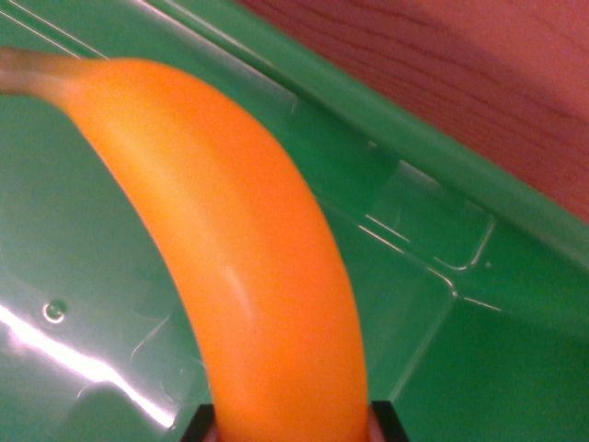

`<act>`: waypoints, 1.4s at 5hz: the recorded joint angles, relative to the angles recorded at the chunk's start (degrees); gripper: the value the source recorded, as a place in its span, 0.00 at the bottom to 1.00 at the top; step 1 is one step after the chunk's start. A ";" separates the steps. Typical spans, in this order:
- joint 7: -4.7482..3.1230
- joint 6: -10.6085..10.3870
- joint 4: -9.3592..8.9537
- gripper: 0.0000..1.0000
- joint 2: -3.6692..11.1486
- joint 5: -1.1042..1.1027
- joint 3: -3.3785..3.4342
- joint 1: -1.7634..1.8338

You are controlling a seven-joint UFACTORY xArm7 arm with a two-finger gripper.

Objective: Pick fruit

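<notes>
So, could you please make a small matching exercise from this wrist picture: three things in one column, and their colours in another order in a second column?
Things:
1. banana
2. bin
3. table surface

Colours:
a. reddish brown, wood grain
b. orange-yellow
c. green, glossy

Right pairs: 1-b, 2-c, 3-a.

The dark gripper tips show at the bottom edge, on both sides of the banana.

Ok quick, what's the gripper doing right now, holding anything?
Gripper: closed on the banana, above the green bin.
</notes>
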 joint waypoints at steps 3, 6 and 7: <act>-0.15 2.68 1.52 1.00 -1.17 0.03 0.02 0.02; -0.44 7.80 4.41 1.00 -3.41 0.09 0.06 0.06; -0.44 7.80 4.41 1.00 -3.41 0.09 0.06 0.06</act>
